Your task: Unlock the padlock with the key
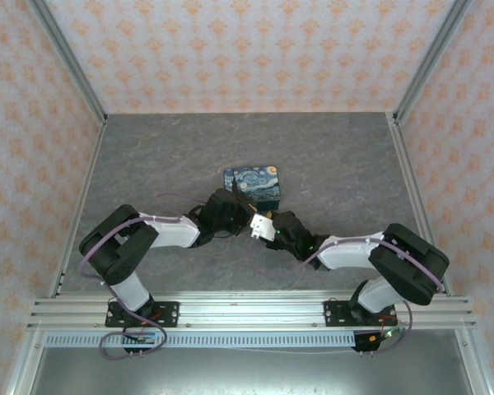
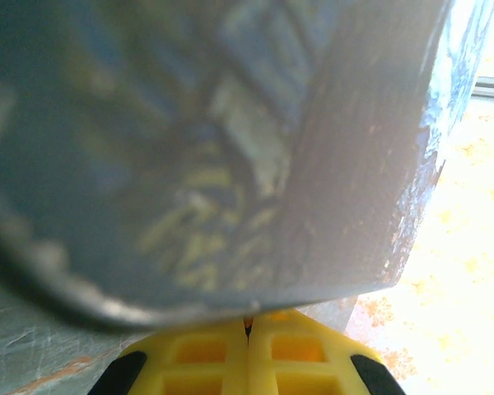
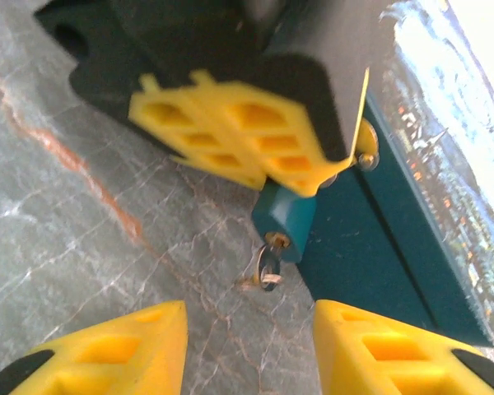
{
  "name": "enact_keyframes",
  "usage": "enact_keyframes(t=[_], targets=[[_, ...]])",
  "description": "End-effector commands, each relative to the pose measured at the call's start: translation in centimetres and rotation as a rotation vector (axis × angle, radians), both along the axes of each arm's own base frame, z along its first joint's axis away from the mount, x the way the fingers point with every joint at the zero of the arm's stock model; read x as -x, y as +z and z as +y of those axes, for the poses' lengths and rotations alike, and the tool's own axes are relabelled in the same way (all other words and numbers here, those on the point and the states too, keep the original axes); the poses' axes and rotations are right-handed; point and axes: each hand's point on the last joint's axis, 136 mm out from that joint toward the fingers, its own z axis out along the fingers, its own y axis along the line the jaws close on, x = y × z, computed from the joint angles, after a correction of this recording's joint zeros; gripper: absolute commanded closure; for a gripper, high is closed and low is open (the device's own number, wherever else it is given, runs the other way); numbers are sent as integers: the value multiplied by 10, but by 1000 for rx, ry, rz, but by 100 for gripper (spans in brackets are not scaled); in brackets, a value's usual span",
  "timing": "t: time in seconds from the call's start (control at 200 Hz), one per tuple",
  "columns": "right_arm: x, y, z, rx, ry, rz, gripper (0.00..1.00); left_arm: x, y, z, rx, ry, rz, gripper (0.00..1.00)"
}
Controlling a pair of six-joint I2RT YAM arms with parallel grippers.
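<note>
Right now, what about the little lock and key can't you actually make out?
- Shackle of the padlock, right wrist view: covered by the closed fingers of the left gripper.
- The key, same view: small and blurred; whether it is turned is unclear.
- Painting on the tin, left wrist view: too close to the camera, blurred.

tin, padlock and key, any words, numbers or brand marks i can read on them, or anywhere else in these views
No text can be read in any view.
On the tin: painted swirls only, and the pale marks in the left wrist view are too blurred to read.
On the padlock and the key: no legible marking.
</note>
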Motion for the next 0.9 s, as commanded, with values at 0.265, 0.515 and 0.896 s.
enact_keyframes(t=[0.265, 0.515, 0.896], targets=[[-16, 14, 19, -67, -26, -33, 74, -1, 13, -3, 16, -5, -5, 100], [-22, 14, 19, -59, -48, -39, 88, -1, 15, -3, 20, -6, -9, 100], [-21, 19, 20, -157, -92, 2, 100, 0, 17, -3, 28, -12, -13, 100]])
